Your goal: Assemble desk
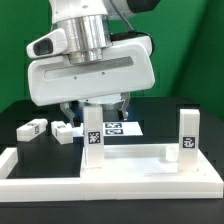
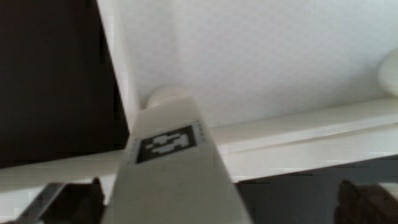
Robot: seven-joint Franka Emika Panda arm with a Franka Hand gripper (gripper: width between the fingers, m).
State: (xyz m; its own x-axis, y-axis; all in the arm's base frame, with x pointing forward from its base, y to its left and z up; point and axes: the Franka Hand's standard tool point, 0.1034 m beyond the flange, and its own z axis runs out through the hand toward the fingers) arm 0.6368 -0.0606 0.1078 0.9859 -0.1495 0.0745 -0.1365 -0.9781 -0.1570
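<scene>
The desk's white top panel lies flat with two square legs standing on it: one at the exterior view's left corner and one at the right. My gripper hangs straight over the left leg. In the wrist view this leg shows its tag and rises from the panel up between my fingers. The gripper is open. One dark finger is close beside the leg and the other stands clearly apart from it.
Two loose legs lie on the black table at the exterior view's left. The marker board lies behind the panel. A low white border bar runs along the front, with side bars at both ends.
</scene>
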